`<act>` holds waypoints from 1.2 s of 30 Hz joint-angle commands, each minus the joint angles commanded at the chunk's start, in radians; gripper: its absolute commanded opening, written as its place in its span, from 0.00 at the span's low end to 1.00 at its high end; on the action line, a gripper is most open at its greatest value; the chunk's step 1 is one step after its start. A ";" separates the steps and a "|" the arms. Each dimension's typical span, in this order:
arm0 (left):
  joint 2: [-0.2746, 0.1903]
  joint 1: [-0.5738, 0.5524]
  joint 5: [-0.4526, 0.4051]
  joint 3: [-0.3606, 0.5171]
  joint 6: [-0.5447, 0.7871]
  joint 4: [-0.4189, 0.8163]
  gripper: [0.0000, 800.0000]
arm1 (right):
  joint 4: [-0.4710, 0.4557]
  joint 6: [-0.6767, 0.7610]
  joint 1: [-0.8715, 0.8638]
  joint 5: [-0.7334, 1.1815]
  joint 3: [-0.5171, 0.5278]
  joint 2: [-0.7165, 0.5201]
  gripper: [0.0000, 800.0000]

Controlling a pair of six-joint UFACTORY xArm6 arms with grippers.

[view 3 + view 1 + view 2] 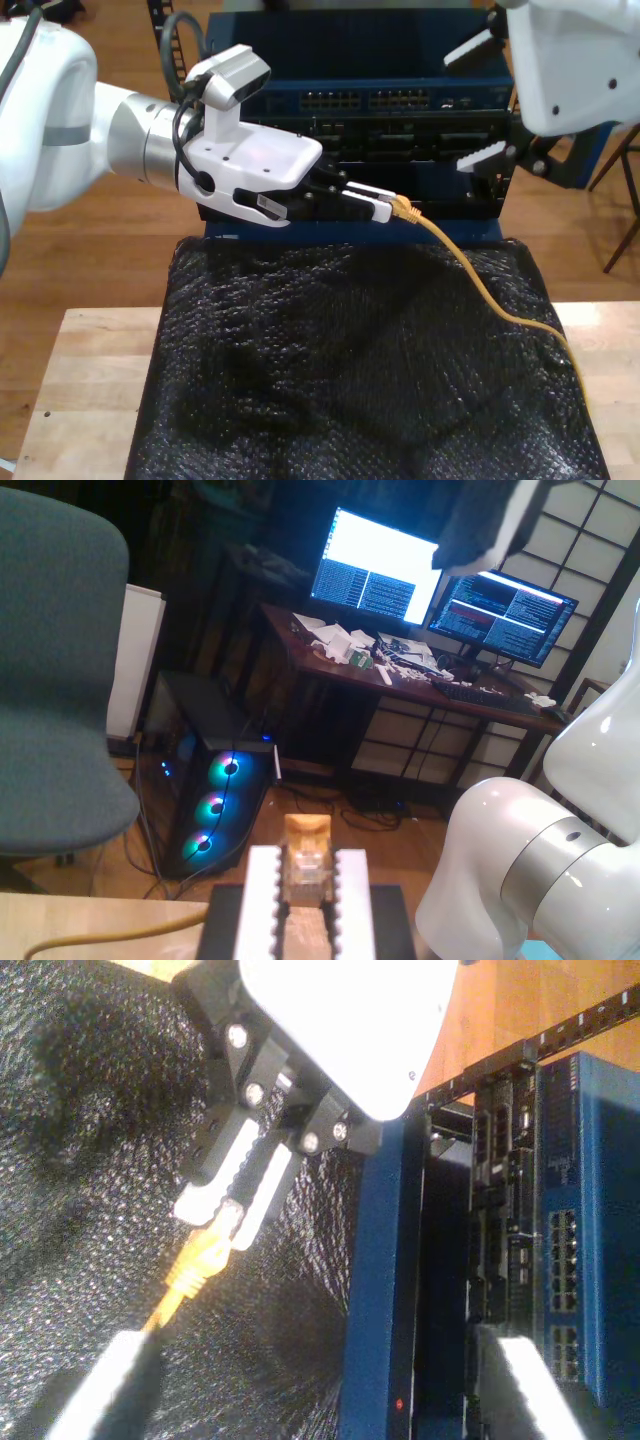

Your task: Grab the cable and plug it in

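Observation:
The cable (pixel 470 270) is thin and yellow; it runs from the exterior view's right table edge up across the black mat to its plug end. My first gripper (pixel 375 207), on the arm at the exterior view's left, is shut on that plug end just in front of the blue rack (pixel 380 100). The first wrist view shows the plug (pixel 305 855) pinched by my first gripper (pixel 307 880). In the second wrist view, the cable (pixel 195 1265) hangs from my first gripper (pixel 232 1210). My second gripper (pixel 480 100) stands open at the rack's right end, holding nothing.
The blue rack carries rows of network ports (pixel 562 1240). A black foam mat (pixel 340 370) covers the wooden table (pixel 80 380). Beyond the table stand a grey chair (pixel 50 680), a lit computer tower (pixel 215 800) and a desk with monitors (pixel 390 570).

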 joint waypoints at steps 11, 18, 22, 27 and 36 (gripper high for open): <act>0.000 0.000 -0.002 0.000 0.000 0.000 0.01 | 0.028 -0.006 -0.101 0.006 -0.009 0.089 1.00; 0.002 -0.002 -0.002 -0.002 0.000 0.000 0.01 | 0.043 -0.124 -0.155 0.006 -0.009 0.130 1.00; 0.009 -0.002 -0.002 -0.002 0.000 0.000 0.01 | 0.091 -0.213 -0.158 0.058 -0.008 0.120 1.00; 0.009 -0.002 -0.002 -0.002 0.000 -0.002 0.01 | 0.167 -0.316 -0.207 0.164 -0.006 0.106 1.00; 0.009 -0.002 0.002 -0.002 0.000 -0.002 0.01 | 0.279 -0.473 -0.325 0.288 0.051 0.029 1.00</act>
